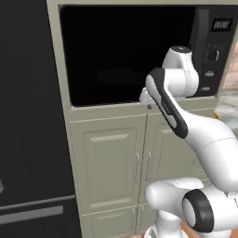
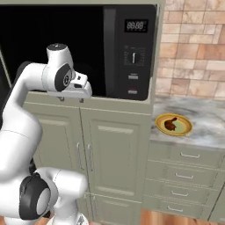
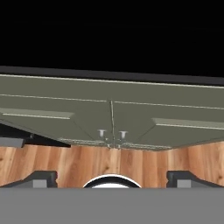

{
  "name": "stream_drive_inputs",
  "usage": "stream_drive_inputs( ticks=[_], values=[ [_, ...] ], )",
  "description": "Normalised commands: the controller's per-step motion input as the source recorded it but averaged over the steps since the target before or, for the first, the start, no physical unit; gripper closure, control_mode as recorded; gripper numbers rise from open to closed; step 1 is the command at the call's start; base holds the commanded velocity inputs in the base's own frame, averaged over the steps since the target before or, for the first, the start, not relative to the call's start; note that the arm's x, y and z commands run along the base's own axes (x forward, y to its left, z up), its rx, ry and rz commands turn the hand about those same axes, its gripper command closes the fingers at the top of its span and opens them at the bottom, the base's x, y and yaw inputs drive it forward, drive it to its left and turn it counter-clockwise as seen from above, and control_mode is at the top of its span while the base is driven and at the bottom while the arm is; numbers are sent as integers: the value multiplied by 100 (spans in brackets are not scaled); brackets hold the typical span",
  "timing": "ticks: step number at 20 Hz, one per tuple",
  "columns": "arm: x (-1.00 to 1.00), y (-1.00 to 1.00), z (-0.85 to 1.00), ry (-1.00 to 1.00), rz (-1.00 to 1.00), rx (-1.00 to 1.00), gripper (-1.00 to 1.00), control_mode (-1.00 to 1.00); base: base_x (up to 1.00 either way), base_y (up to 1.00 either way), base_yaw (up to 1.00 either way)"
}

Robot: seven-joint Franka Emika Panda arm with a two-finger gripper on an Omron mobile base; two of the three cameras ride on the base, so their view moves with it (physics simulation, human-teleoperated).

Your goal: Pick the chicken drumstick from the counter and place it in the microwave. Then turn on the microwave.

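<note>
Reddish-brown, the chicken drumstick (image 2: 170,123) lies on a round yellow plate (image 2: 185,130) on the marbled counter (image 2: 206,118), right of the microwave (image 2: 88,48). The gripper (image 2: 70,99) hangs well left of the plate, in front of the microwave's lower edge, fingers spread wide and holding nothing. Beige cabinet doors (image 3: 112,118) sit directly below it, over a wooden floor (image 3: 109,159). A tall black fridge (image 1: 28,116) stands at far left.

Small reddish-brown roasted chicken drumstick (image 2: 171,124) lies on the grey-white marbled stone worktop (image 2: 206,118), right of the large black built-in microwave (image 2: 88,48), its dark door shut.
</note>
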Motion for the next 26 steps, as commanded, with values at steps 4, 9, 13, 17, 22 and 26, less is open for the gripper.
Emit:
stream_drive_inputs(
  ticks=[4,9,13,17,22,26],
  values=[
    [0,0,0,0,0,0,-100,100,-7,-51,0],
    [0,0,0,0,0,0,-100,100,-7,-55,-1],
    [0,0,0,0,0,0,-100,100,-5,-49,-1],
    [0,0,0,0,0,0,-100,100,-2,-43,0],
    [0,0,0,0,0,0,-100,100,0,-35,0],
    [0,0,0,0,0,0,-100,100,0,-32,0]
  ],
)
